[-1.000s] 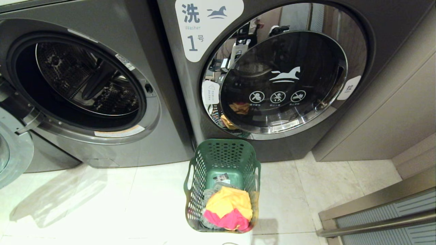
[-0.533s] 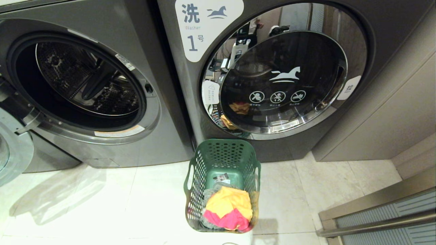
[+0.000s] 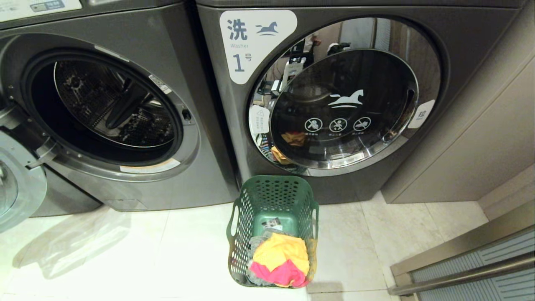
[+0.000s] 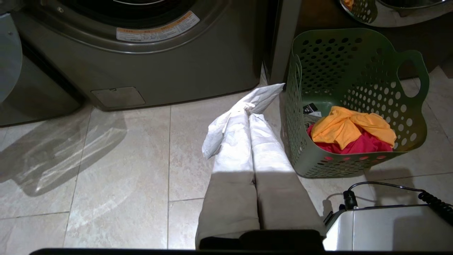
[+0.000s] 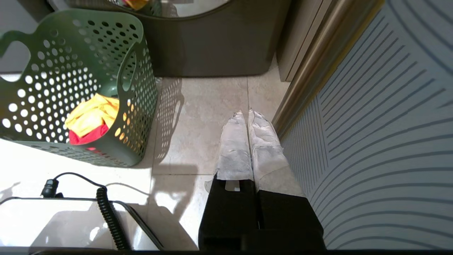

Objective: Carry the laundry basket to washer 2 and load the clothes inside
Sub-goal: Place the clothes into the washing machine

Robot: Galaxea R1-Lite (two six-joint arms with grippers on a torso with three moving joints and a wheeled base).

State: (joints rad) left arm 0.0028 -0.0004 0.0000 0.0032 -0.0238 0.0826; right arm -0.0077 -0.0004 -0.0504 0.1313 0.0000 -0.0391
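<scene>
- The laundry basket (image 3: 272, 232), dark green and holding yellow and pink clothes (image 3: 281, 261), stands on the tiled floor (image 3: 125, 251) in front of the shut washer labelled 1 (image 3: 334, 96).
- To its left a washer with its door swung open (image 3: 113, 113) is probably washer 2; no numeral shows.
- The left gripper (image 4: 263, 97) hangs just beside the basket, fingers pressed together, empty.
- The right gripper (image 5: 246, 114) hangs on its other side, likewise closed and empty.
- Carrying is not begun; next, both grippers must part and take the handle cutouts.
</scene>
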